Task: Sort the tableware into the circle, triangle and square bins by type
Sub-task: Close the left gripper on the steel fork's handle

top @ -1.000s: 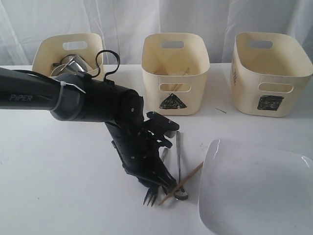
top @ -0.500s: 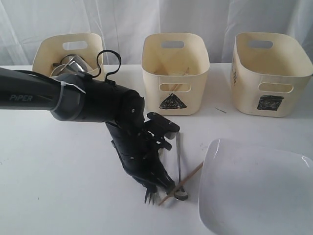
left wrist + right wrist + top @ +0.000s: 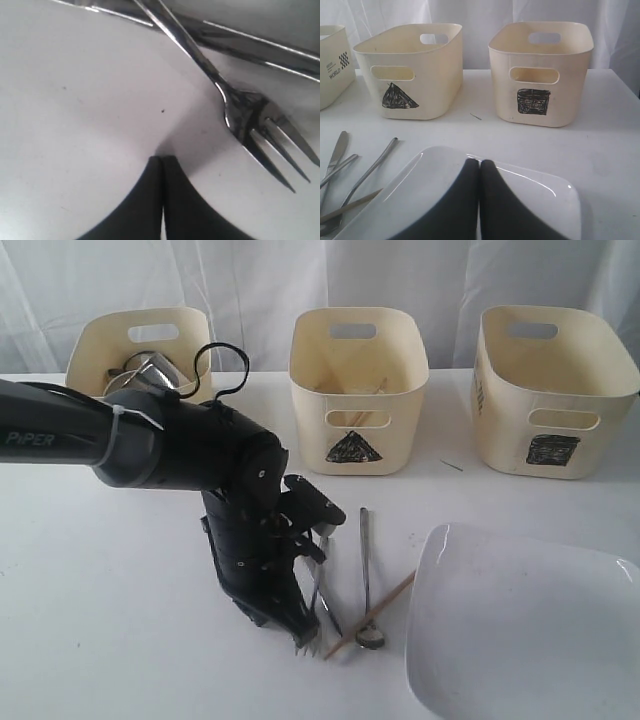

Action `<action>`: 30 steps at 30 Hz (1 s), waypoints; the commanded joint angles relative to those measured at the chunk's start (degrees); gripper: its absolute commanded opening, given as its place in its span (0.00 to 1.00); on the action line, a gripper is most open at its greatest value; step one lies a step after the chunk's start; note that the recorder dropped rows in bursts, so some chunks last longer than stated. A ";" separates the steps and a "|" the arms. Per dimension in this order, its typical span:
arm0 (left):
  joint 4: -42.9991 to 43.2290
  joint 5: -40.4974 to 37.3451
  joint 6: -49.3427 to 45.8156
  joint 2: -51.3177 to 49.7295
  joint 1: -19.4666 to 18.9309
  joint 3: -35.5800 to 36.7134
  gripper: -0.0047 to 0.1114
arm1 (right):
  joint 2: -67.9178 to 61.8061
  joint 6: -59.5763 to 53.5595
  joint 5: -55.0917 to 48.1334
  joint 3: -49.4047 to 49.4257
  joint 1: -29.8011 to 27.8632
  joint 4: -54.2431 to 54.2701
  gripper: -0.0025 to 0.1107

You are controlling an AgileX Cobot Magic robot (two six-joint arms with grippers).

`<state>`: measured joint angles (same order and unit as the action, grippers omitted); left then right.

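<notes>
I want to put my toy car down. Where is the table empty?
The biggest bare patch is the table on the left of the exterior view, beside the left gripper. A smaller strip runs between the square bin and the white plate. It is crowded between that gripper and the plate, where cutlery and a chopstick lie.

Across the back of the bench [image 3: 90,640] the left bin [image 3: 95,355], with mugs [image 3: 150,373] in it, is standing at ten o'clock, the triangle bin [image 3: 358,405] at twelve and the square bin [image 3: 555,400] at two, while cutlery [image 3: 365,560] and a chopstick [image 3: 390,600] are lying at six, the plate [image 3: 520,640] at four.
</notes>
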<state>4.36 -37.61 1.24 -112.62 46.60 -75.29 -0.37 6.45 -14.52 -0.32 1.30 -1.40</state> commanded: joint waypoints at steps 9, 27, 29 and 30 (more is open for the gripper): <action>-5.22 6.53 0.03 5.99 -0.17 0.53 0.12 | 0.37 -0.25 0.44 0.32 -0.20 -0.08 0.02; -7.51 12.41 8.45 1.73 -0.17 0.53 0.40 | 0.37 -0.25 0.44 0.32 -0.20 -0.08 0.02; -7.51 13.14 9.66 1.22 -0.17 0.53 0.40 | 0.37 -0.25 0.44 0.32 -0.20 -0.08 0.02; -7.51 13.26 9.66 1.01 -0.17 0.53 0.40 | 0.37 -0.25 0.44 0.32 -0.20 -0.08 0.02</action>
<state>-2.26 -24.52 9.39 -111.19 46.60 -75.03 -0.37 6.45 -14.52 -0.32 1.30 -1.40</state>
